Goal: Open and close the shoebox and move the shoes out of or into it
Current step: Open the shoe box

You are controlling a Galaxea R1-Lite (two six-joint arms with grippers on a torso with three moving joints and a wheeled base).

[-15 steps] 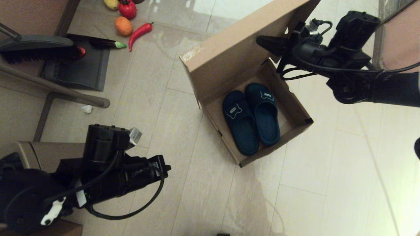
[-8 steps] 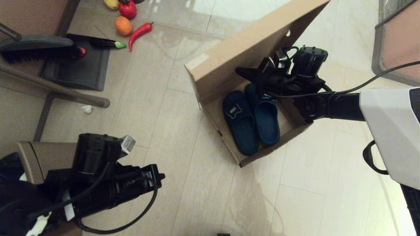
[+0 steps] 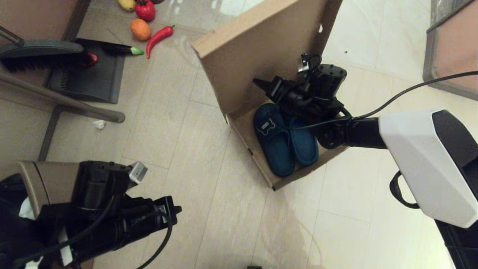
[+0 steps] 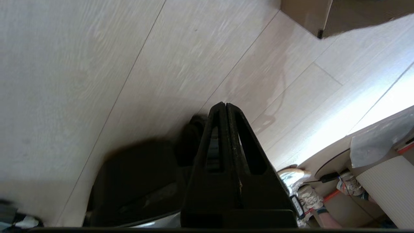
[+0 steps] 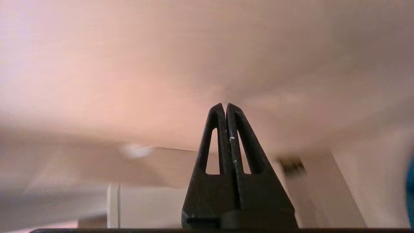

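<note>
The brown cardboard shoebox stands on the floor with its hinged lid raised steeply. Two navy slide slippers lie side by side inside; the right one is partly hidden by my arm. My right gripper is shut and empty, its tips against the lid's inner face above the slippers. The right wrist view shows the shut gripper close to plain cardboard. My left gripper is shut and empty, parked low at the near left over bare floor.
A dustpan and brush lie at the far left, with toy vegetables beyond them. A metal chair leg crosses the left side. A brown bin stands by my left arm. Furniture sits at the far right.
My right arm swung left and down from above the lid's edge into the box opening. The lid tipped further up and leftward with it. The left arm drifted slightly.
</note>
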